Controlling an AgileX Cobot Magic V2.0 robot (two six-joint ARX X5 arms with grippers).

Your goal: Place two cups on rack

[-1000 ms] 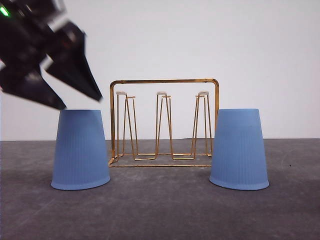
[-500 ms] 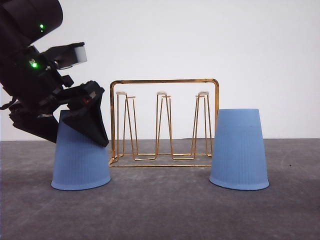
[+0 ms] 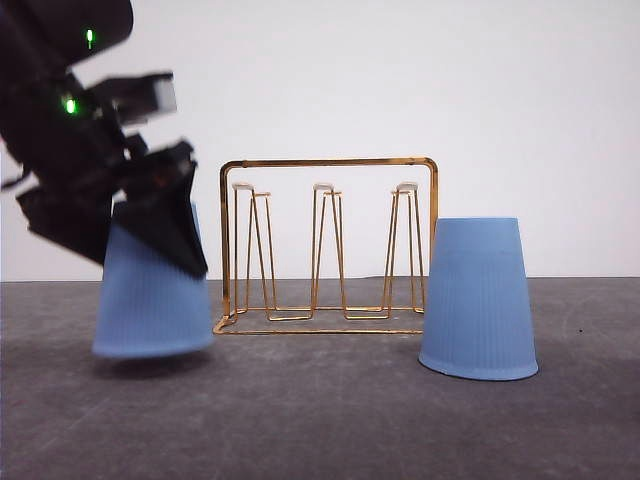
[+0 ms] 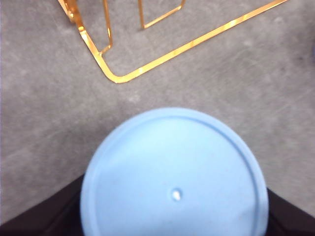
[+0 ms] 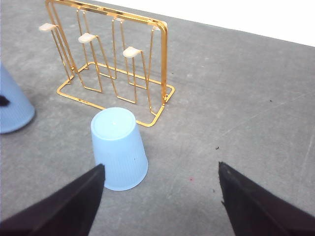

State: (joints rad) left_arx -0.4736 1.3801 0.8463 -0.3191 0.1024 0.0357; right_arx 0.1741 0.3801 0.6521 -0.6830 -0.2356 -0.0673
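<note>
Two light-blue ribbed cups stand upside down either side of the gold wire rack (image 3: pixel 330 245). My left gripper (image 3: pixel 125 250) is shut on the left cup (image 3: pixel 150 305), which hangs tilted just above the table, left of the rack. In the left wrist view that cup's closed base (image 4: pixel 174 177) sits between my dark fingers (image 4: pixel 44 219), with the rack's base corner (image 4: pixel 115 76) beyond. The right cup (image 3: pixel 478 300) rests on the table beside the rack's right end. My right gripper (image 5: pixel 160 196) hovers open above and short of the right cup (image 5: pixel 119 147).
The grey table (image 3: pixel 330 410) has open floor in front of the rack and cups. A plain white wall stands behind. The rack's white-tipped pegs (image 5: pixel 130 51) are bare.
My left gripper came down over the left cup and closed on it. The cup has since risen slightly off the table and shifted a little left. The right cup has not moved.
</note>
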